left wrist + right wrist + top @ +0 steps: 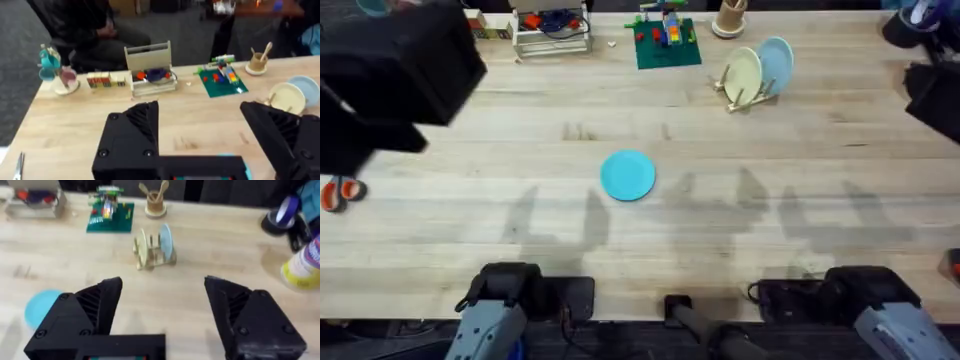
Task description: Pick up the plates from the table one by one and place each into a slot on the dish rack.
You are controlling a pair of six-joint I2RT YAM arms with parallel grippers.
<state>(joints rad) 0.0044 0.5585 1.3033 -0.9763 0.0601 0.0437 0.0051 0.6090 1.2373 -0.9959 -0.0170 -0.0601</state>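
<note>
While the table [740, 230] is broad, the dish rack [748, 95] at its far right already holds two plates, so the turquoise plate [627, 175] lying flat mid-table could knock them; both the left gripper [200, 135] and right gripper [162, 315] gape wide, empty.

Dark grey carpet floor [20, 100] behind, dim room, seated person [95, 35] beyond

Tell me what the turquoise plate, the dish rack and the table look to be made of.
Turquoise plate: probably plastic, going by its flat, uniform bright colour and smooth matte face. Dish rack: seemingly unfinished light wood, pale tan with upright pegs, holding a cream and a light-blue plate. Table: wood butcher-block, shown by long pale planks with visible seams and grain; low sheen.
</note>
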